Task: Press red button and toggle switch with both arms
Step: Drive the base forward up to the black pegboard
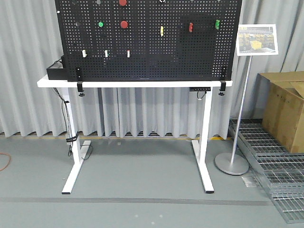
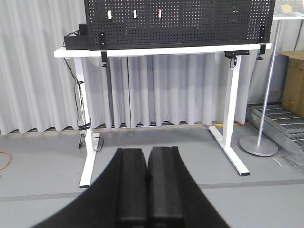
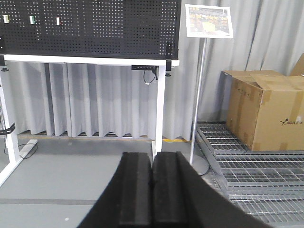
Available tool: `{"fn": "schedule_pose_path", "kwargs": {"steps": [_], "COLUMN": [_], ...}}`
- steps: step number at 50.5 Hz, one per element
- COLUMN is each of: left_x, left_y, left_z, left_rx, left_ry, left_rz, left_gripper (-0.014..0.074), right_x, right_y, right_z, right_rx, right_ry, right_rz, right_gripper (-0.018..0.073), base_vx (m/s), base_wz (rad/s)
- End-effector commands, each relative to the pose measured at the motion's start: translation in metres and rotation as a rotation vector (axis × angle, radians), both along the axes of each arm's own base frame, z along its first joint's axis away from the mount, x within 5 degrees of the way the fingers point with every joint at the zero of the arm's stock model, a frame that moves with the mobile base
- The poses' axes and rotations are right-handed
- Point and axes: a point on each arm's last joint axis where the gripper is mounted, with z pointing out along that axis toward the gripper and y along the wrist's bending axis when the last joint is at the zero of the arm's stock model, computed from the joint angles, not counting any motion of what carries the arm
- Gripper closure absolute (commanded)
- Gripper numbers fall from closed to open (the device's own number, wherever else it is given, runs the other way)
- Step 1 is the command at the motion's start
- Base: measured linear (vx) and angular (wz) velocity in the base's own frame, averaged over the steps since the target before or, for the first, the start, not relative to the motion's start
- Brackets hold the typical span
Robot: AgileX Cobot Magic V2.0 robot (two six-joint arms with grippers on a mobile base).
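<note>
Both closed on nothing — left end effector [image 2: 147, 159], right end effector [image 3: 152, 161], top red button [image 1: 122, 2] cut off.

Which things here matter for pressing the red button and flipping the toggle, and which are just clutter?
For the job: red button, black pegboard, left pincer and right pincer (both shut). Toggle switch too small to pick out.

Just lying about: sign stand, cardboard box, floor grates, green button.
</note>
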Motion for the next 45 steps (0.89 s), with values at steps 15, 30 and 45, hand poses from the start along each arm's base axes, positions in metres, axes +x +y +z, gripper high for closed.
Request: {"fn": "schedule_pose_path", "kwargs": {"steps": [15, 30, 45], "left_x": [0.0001, 0.0001, 0.0001], "left_y": [0.0004, 0.0004, 0.0004], "left_z": [-0.0030, -0.0030, -0.0030], "left_rx": [-0.013, -0.013, -0.013], "left_ry": [-0.066, -0.066, -0.066], "left_rz": [0.003, 0.003, 0.003], "left_gripper": [0.0594, 0.0594, 0.0594], "right_x": [-0.0010, -0.0010, -0.0010], "right_y": [-0.0007, -0.0007, -0.0007], "right_z": [0.0043, 0.0043, 0.0043], "right_rx": [-0.013, -0.013, -0.013], "right_ry": [-0.086, -0.086, -0.086], "right_rz": [-0.011, -0.011, -0.011], "right_gripper": [0.0562, 0.0562, 0.0562], "base_vx": [0.00, 0.02, 0.19], "base_wz": [0.00, 0.03, -0.02]}}
